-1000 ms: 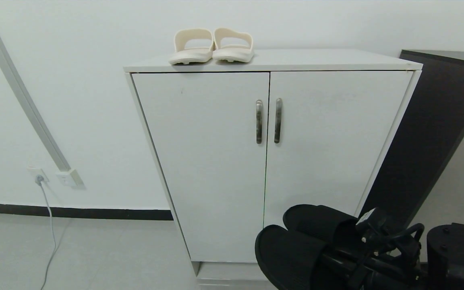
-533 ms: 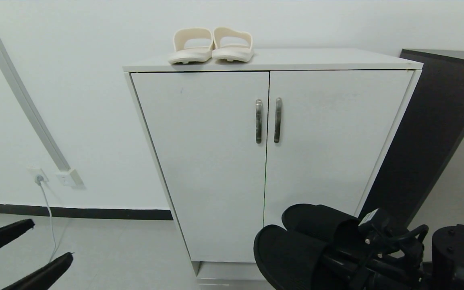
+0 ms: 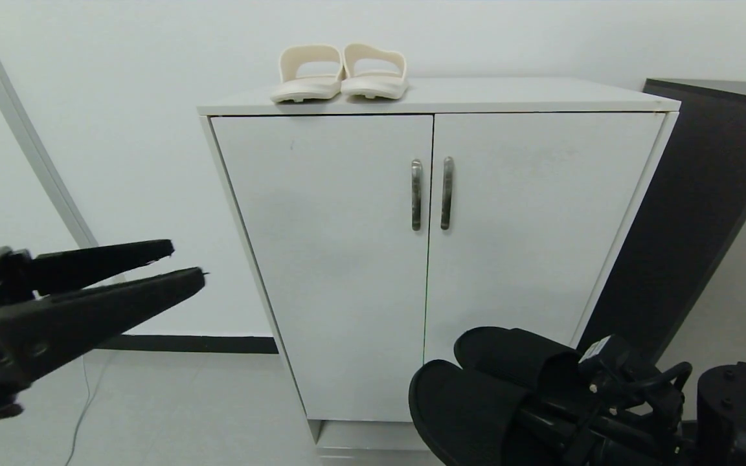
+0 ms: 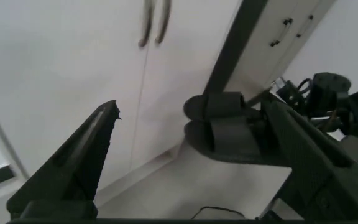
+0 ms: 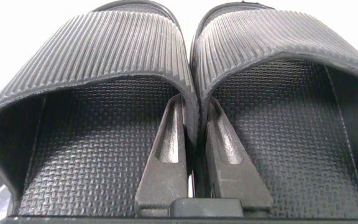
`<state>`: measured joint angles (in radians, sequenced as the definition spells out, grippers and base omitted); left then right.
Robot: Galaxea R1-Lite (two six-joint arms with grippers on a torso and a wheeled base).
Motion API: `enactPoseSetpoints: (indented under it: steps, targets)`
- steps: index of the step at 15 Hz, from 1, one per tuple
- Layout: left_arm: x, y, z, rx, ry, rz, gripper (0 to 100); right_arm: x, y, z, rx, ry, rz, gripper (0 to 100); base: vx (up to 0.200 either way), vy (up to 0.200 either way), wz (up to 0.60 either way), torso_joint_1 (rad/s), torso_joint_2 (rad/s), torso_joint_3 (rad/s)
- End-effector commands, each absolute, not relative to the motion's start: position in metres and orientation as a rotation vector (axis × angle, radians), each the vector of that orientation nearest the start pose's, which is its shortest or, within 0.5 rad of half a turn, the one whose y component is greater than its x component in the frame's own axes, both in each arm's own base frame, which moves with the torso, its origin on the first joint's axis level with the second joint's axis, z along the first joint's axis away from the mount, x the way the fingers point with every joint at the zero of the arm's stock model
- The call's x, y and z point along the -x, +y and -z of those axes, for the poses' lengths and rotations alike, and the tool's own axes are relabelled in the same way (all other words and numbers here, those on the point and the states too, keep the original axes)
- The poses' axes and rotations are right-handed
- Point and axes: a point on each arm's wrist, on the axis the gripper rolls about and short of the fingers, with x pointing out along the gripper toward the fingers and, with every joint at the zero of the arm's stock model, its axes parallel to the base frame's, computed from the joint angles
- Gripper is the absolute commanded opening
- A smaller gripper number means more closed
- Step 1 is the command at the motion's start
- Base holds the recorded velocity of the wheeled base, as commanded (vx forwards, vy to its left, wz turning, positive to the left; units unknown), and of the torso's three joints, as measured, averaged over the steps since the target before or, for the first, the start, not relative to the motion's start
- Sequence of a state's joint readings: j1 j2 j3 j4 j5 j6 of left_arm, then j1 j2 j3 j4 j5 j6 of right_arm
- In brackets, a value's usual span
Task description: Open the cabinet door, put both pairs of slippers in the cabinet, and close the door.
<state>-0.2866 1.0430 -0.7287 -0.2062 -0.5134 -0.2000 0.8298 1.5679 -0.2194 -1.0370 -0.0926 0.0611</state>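
1. The black slippers (image 3: pixel 496 395), 1 pair side by side, are held low in front of the cabinet (image 3: pixel 541 96), before its right door (image 3: pixel 528 233).
2. The right gripper (image 5: pixel 194 109) grips the pair. It has 1 of its fingers (image 5: pixel 166 155) inside each slipper, and the 2 adjoining inner walls are pinched between them.
3. The white cabinet has both doors shut, the left door (image 3: pixel 334 259) meeting the right at the centre seam. The 2 metal handles (image 3: pixel 416 195) stand upright on either side of that seam.
4. The cream slippers (image 3: pixel 340 74) sit side by side on the cabinet's top, toward its left end.
5. The left gripper (image 3: pixel 186 261) hangs to the left of the cabinet, about level with the doors' middle. Its fingers are spread apart and point toward the cabinet.
6. A dark panel (image 3: pixel 703 213) stands against the cabinet's right side.
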Motion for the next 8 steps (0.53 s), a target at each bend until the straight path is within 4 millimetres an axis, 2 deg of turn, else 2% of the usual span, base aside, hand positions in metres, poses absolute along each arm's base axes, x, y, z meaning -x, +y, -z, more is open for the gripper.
enactPoseSetpoints:
  steps: [1,3,8]
  targets:
    - [-0.154,-0.069,-0.268,0.206,0.247,0.824,100,-0.143,0.153,-0.114,0.086,0.313,-0.722,0,0.0,0.0,0.0,0.0,0.0,0.0]
    - [-0.168,-0.106,-0.276,0.252,0.208,0.909,100,-0.143,0.153,-0.114,0.087,0.313,-0.719,0,0.0,0.0,0.0,0.0,0.0,0.0]
    - [-0.191,-0.166,-0.285,0.259,0.225,1.08,100,-0.143,0.153,-0.112,0.088,0.319,-0.717,0,0.0,0.0,0.0,0.0,0.0,0.0]
